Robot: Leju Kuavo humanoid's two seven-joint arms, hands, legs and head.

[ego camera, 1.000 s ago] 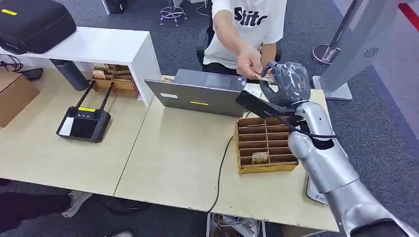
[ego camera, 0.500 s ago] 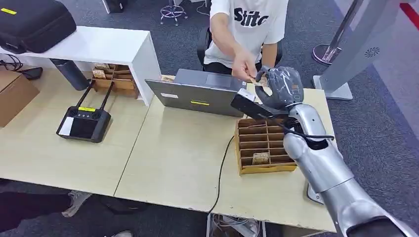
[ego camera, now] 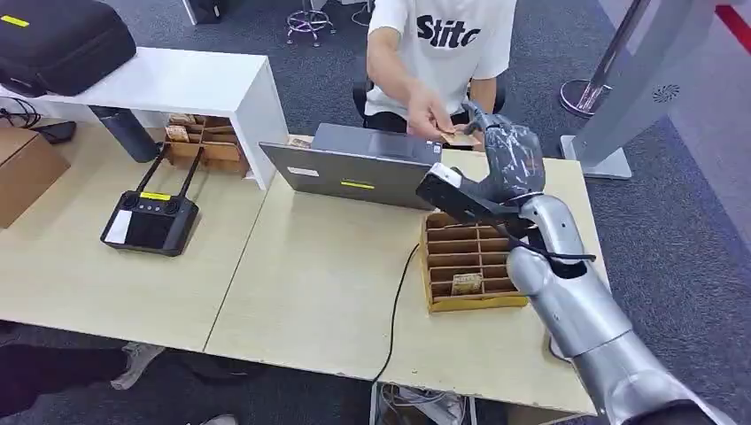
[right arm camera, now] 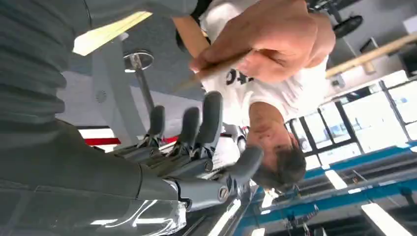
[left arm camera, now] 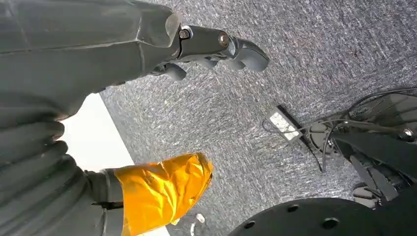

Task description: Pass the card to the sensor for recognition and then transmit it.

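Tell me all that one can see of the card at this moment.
The card is small, thin, flat and light brown, like cardboard or wood. A person's hand pinches one end of it above the table's far edge, behind the laptop. The right hand is raised just beside it with its fingers spread; the right wrist view shows them apart from the card.

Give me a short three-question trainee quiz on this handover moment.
1. True or false: the card lies flat on the table.
2. Who holds the card? A) the right hand alone B) the person's hand C) nobody
3. Fill in: the slotted cardboard box sits to the ___ of the laptop in the head view.

Key: 1 false, it is held in the air. 2 B, with the right hand's fingers apart beside it. 3 right.
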